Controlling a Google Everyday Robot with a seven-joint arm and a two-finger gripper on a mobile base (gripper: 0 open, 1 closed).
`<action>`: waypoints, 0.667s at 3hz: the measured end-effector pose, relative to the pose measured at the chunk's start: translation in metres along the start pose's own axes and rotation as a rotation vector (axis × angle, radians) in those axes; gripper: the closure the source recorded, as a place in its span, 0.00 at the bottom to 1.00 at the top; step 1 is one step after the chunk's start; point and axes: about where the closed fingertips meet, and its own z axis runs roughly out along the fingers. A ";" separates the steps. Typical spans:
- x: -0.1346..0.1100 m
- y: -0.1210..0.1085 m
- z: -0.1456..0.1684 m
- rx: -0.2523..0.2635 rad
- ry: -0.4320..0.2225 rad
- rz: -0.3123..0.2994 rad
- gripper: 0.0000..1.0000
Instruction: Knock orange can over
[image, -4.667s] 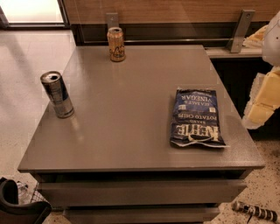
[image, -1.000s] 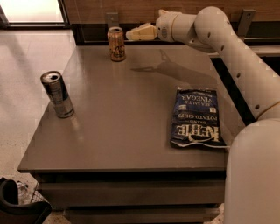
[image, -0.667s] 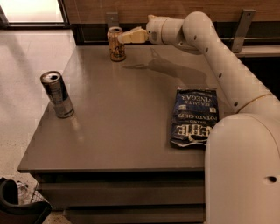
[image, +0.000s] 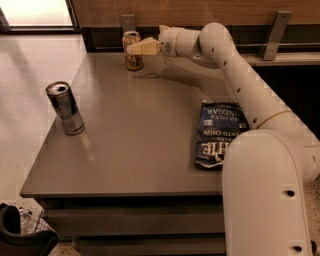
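Note:
The orange can (image: 132, 55) stands upright at the far edge of the grey table (image: 135, 130), left of centre. It is tan-orange with dark lettering and a silver top. My gripper (image: 134, 48) reaches in from the right on the long white arm (image: 235, 75). Its cream tip is level with the can's upper half and touches or overlaps the can's right side.
A taller silver and dark can (image: 65, 107) stands upright near the table's left edge. A dark blue chip bag (image: 217, 132) lies flat on the right side, partly behind my arm. A wood-panelled wall with metal brackets (image: 272, 35) runs behind the table.
My arm came into view from the right and swung left along the far edge. The gripper's tip has moved from beside the orange can to against its upper part. The can still stands.

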 end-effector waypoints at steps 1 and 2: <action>0.008 0.016 0.019 -0.041 -0.069 0.065 0.13; 0.013 0.027 0.030 -0.063 -0.115 0.106 0.34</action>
